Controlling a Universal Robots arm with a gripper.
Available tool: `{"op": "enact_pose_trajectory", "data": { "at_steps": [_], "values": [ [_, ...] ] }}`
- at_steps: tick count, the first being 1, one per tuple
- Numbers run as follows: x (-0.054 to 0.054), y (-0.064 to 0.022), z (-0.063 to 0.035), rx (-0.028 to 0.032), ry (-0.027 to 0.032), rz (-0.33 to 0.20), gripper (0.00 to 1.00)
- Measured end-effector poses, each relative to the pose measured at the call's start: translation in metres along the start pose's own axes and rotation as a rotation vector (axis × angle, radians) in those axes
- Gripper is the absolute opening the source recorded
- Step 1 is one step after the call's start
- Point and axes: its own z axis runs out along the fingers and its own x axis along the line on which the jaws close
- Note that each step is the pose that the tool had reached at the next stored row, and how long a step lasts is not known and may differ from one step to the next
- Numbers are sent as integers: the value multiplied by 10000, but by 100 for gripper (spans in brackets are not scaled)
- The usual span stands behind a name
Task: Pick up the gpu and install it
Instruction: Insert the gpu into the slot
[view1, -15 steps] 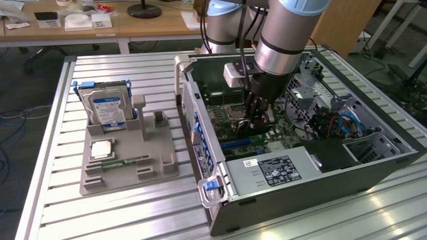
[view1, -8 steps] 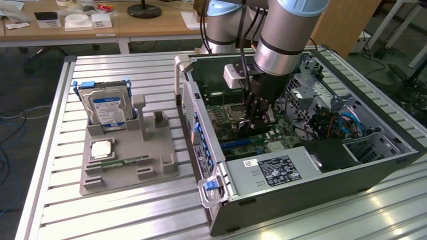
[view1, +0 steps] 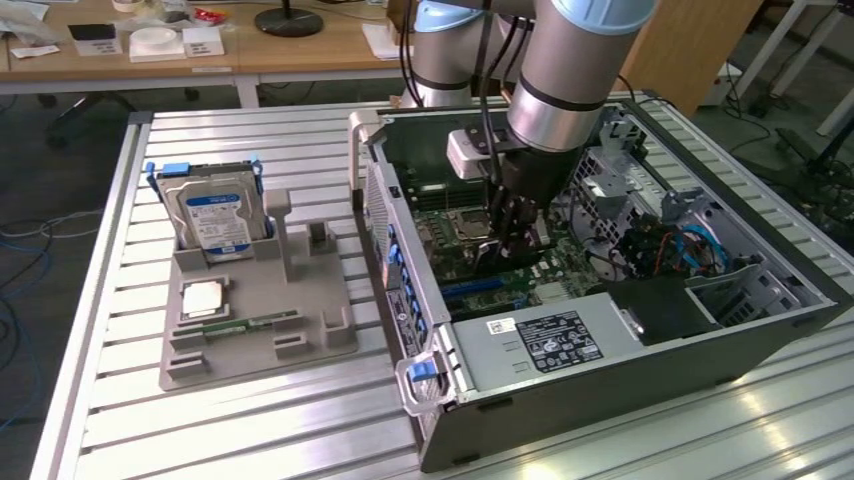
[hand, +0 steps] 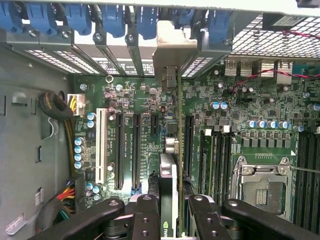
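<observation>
My gripper (hand: 172, 217) is shut on the gpu (hand: 169, 182), which I see edge-on as a thin upright card between the two black fingers (hand: 145, 215). The card runs out to its silvery end bracket (hand: 170, 47), which stands against the rear slot wall of the computer case (view1: 607, 375). It hangs close over the green motherboard (hand: 145, 102), in line with a long slot beside the black expansion slots (hand: 136, 150). In the exterior view my gripper (view1: 514, 250) reaches down inside the open case, low over the board.
Blue slot latches (hand: 112, 17) line the rear wall. A CPU socket (hand: 262, 187) and memory slots sit beside the card. Cables (hand: 55, 107) lie near the case wall. Outside, a grey fixture (view1: 307, 345) holds a blue-labelled hard drive (view1: 214, 215), a processor (view1: 203, 298) and a memory stick (view1: 254, 325).
</observation>
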Motion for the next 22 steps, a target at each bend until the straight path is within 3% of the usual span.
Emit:
{"op": "enact_pose_trajectory", "data": {
  "at_steps": [22],
  "values": [
    [-7, 7, 32, 12, -1, -1, 27]
  ]
}}
